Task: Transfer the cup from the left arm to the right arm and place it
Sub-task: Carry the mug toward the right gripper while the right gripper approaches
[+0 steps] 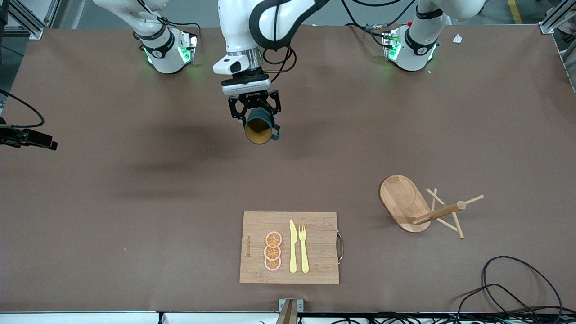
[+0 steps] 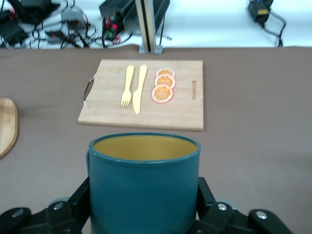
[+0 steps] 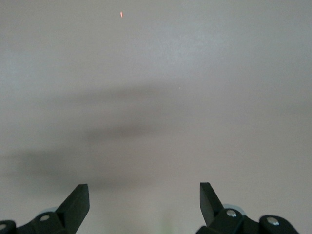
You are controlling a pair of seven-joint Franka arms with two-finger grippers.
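— Where is the cup (image 1: 258, 130) at this moment?

— It is in the left hand (image 1: 255, 112), up in the air over the bare middle of the table (image 1: 112, 189). The two black fingers (image 2: 80, 197) press on the teal wall from both sides, so this hand is closed around the cup. The mouth points away from the wrist, and the front view looks into the mustard-yellow inside. The handle sticks out at the side toward the left arm's end of the table.

— And what lies near that hand?

— Directly under it there is only brown table. Out in front of the cup's mouth lies a wooden cutting board (image 1: 315, 265), well apart from the hand. On the board are three orange slices (image 1: 272, 251) in a row, and just beside them a yellow knife (image 1: 293, 246) and a yellow fork (image 1: 303, 247), side by side. A wooden stand with pegs (image 1: 405, 200) is on the table toward the left arm's end, also well apart from the hand.

— What about the right hand (image 3: 144, 190)?

— It waits with its fingers spread wide and nothing between them. Below it I see plain table with soft shadows and one tiny red speck (image 3: 121, 14).
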